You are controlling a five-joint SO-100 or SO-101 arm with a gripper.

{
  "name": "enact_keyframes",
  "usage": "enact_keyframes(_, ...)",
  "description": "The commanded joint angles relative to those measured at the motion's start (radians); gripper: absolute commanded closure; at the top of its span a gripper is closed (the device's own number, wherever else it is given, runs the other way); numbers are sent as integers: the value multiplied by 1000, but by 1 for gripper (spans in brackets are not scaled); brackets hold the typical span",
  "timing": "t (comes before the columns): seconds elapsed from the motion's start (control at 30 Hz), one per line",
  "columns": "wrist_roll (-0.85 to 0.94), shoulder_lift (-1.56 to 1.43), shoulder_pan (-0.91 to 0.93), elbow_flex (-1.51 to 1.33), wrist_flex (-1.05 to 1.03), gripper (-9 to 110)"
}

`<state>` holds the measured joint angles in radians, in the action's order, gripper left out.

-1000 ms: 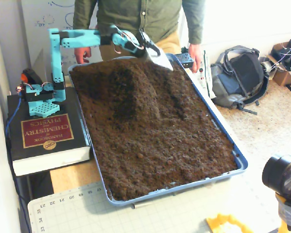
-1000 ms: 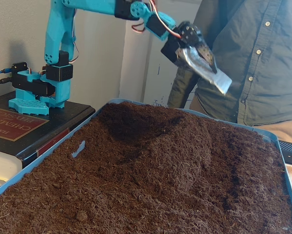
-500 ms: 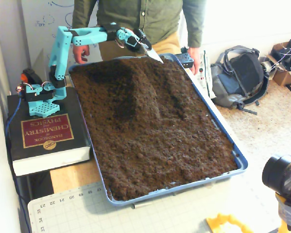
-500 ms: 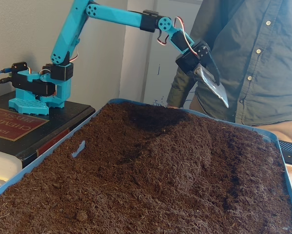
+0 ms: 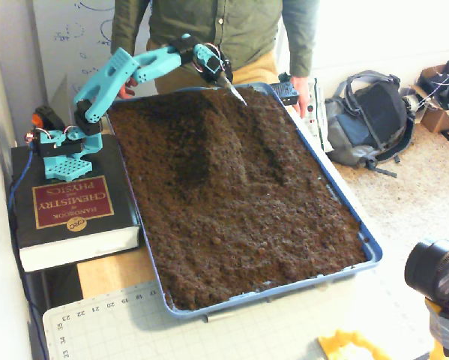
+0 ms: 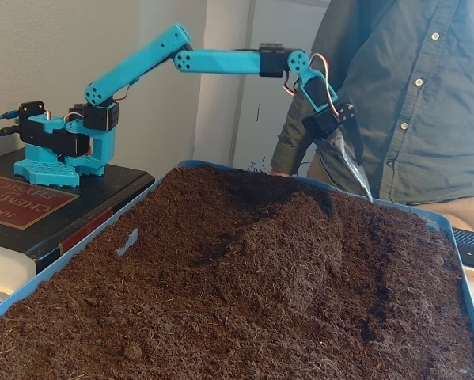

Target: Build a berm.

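Lowered since the earlier frame, the gripper [image 6: 349,162] carries a metal scoop [image 5: 234,91], closed on it as far as one can tell, tip-down at the berm [image 5: 209,139] along the tray's [image 5: 344,217] far end, likely to dig.

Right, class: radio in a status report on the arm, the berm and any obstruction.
Scoop on arm's end, tip down at the tray's far end, over soil. Berm heaped at far end. Person standing close behind.

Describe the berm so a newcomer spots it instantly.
Start at the blue tray of dark soil. In a fixed view, the berm is the raised ridge running from the far end, near the teal arm, toward the middle. Its shadowed, sloping sides distinguish it from the flat soil.
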<state>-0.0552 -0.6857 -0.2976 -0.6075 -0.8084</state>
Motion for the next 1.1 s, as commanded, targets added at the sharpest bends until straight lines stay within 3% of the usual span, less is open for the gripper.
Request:
enact_keyframes(0.0, -12, -8, 12, 167, 0, 101)
enact_keyframes(0.5, -9, 179, 41, 250, 28, 101)
enact_keyframes(0.77, -11, 206, 69, 230, 364, 101)
enact_keyframes(1.07, 8, 295, 97, 239, 543, 101)
